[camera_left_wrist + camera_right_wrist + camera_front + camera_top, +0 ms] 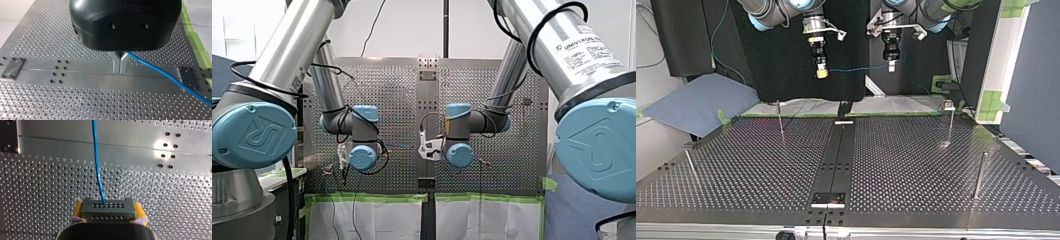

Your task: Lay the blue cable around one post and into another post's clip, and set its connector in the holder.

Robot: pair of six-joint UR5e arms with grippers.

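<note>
The blue cable [856, 69] hangs taut between my two grippers, high above the perforated table [906, 165]. My right gripper [821, 73], at the top view's left, is shut on the cable's dark grey connector [108, 208], with its yellow pads [78, 210] on both sides. From the connector the blue cable [96, 157] runs straight ahead. My left gripper [120, 62] is shut, its metal fingers pinching the blue cable [162, 72], which trails off to one side. In the top view my left gripper [891, 66] is level with the right one.
Thin posts stand on the table: one [780, 119] at the far left of the top view, one with a clip head [950, 120] at the far right, and two nearer ones [980, 175] [690, 164]. Small plates [828, 199] [844, 120] sit on the central dark rail.
</note>
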